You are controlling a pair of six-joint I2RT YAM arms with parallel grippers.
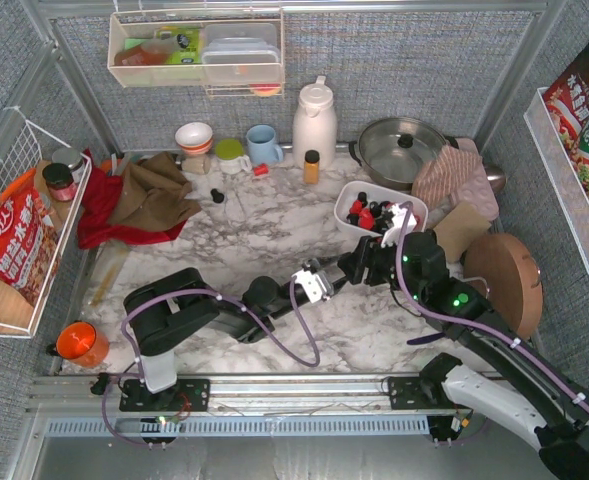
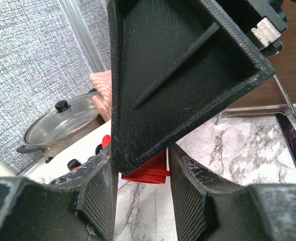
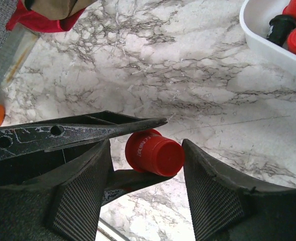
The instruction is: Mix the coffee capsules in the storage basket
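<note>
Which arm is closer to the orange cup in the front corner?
Left. The left arm has its base right beside the orange cup; the right arm rises along the opposite side, well apart.

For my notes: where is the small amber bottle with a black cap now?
In the top view, the amber bottle stands at the back of the marble table, in front of the white jug and left of the lidded steel pot.
</note>
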